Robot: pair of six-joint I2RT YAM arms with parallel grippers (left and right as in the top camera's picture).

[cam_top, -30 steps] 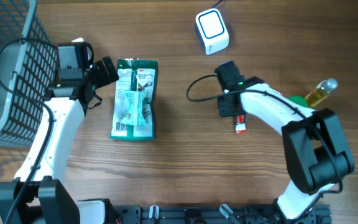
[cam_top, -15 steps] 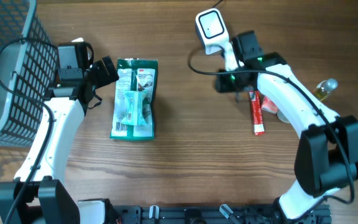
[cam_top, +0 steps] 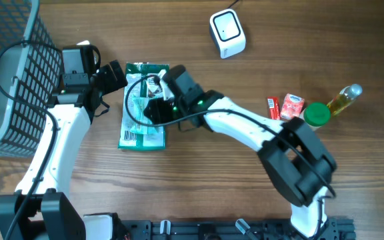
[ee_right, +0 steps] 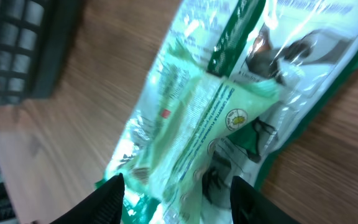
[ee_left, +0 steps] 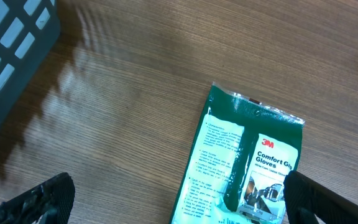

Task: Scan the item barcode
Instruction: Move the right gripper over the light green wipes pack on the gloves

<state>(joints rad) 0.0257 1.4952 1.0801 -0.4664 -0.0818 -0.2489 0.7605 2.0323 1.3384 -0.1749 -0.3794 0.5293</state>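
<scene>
Your glove packet lies flat on the counter, left of centre in the overhead view, with its long side running up and down the frame. It is green with clear film, and the left wrist view lets you read "3M" and "Comfort" on its card.

Your right tool hangs directly over the middle of the packet. In the right wrist view its two fingers stand apart at the bottom edge, and the crinkled film fills the frame between and above them. They are clamped on nothing. That picture is blurred, so you cannot tell whether the tips touch the film. Seen from overhead, the right arm reaches in from the lower right and covers the packet's upper right part.

Your left tool sits just beside the packet's upper left corner, with its jaws wide apart and empty. In the left wrist view its fingers show dark in both lower corners, with the packet's top end between them, right of centre.

The white scanner stands at the top of the overhead frame, right of centre and well apart from the packet. A dark mesh basket fills the upper left corner. At the right, a red stick, a small red packet, a round green lid and a bottle of yellow liquid sit close together.
</scene>
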